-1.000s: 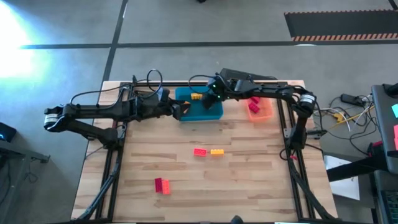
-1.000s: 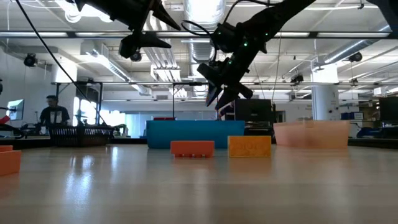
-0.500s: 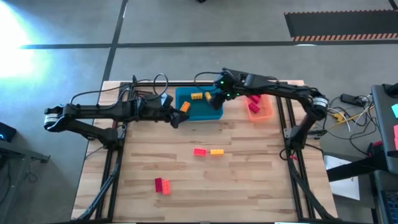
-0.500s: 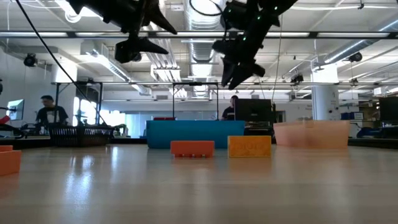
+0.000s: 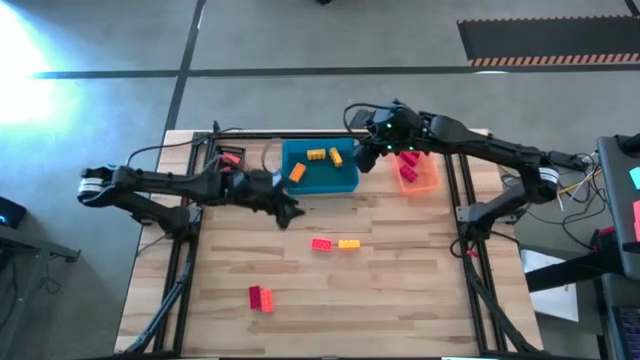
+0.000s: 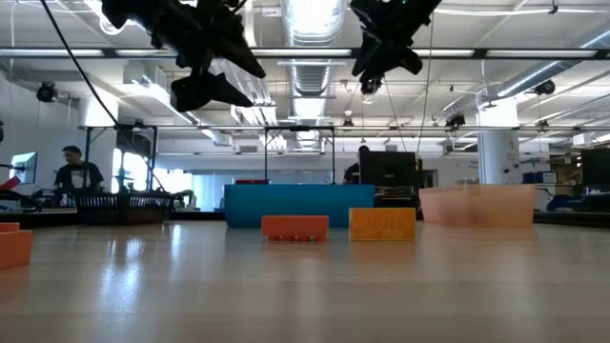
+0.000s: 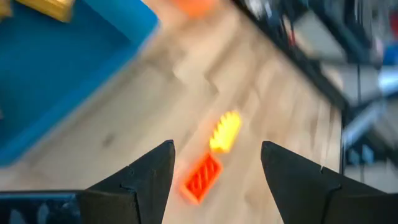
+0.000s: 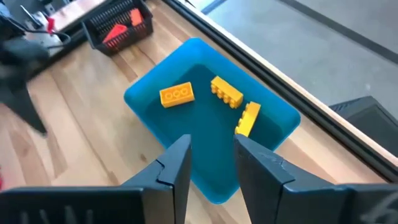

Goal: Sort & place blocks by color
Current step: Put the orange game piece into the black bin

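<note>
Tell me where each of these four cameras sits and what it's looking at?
High: above, looking down at a slant on the table and both arms.
Low: at tabletop height, facing the room; arms hang overhead.
Left wrist: past its open claw at red block and yellow block.
Right wrist: past its claw into the blue tray.
Shared: high also shows that tray.
</note>
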`<state>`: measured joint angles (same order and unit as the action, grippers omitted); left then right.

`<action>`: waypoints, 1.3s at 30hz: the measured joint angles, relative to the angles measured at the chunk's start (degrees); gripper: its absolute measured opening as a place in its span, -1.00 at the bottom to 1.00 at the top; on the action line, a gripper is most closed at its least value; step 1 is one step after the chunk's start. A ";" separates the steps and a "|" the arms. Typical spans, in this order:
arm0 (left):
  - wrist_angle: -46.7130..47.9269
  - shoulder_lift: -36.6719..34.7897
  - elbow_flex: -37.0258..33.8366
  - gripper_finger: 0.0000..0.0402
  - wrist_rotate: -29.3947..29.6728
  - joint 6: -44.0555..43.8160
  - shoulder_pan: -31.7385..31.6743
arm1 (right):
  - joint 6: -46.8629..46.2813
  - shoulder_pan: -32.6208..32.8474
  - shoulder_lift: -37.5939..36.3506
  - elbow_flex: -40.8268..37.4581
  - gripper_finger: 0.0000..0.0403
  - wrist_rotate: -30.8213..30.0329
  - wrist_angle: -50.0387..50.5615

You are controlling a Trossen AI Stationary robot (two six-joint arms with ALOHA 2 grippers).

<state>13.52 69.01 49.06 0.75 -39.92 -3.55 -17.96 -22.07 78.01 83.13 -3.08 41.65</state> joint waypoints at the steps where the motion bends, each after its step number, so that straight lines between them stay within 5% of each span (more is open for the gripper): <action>1: -0.03 1.08 0.03 0.11 -0.67 1.67 0.97 | 0.00 0.11 -0.38 0.00 -0.47 0.01 -0.04; 15: -4.10 19.73 3.36 0.11 -2.03 28.27 9.35 | -1.55 0.81 -0.76 -0.04 -0.61 -0.13 0.03; 26: -6.99 32.02 6.95 0.11 -0.90 32.94 9.29 | -2.45 2.11 -0.61 -0.04 -0.62 -0.06 0.02; 39: -10.13 33.70 6.12 0.11 2.04 34.53 8.98 | -3.08 2.11 -0.59 -0.07 -0.64 -0.39 0.00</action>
<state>3.39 102.71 55.18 2.79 -5.39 5.43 -21.04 -19.97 77.42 83.07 -3.47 41.65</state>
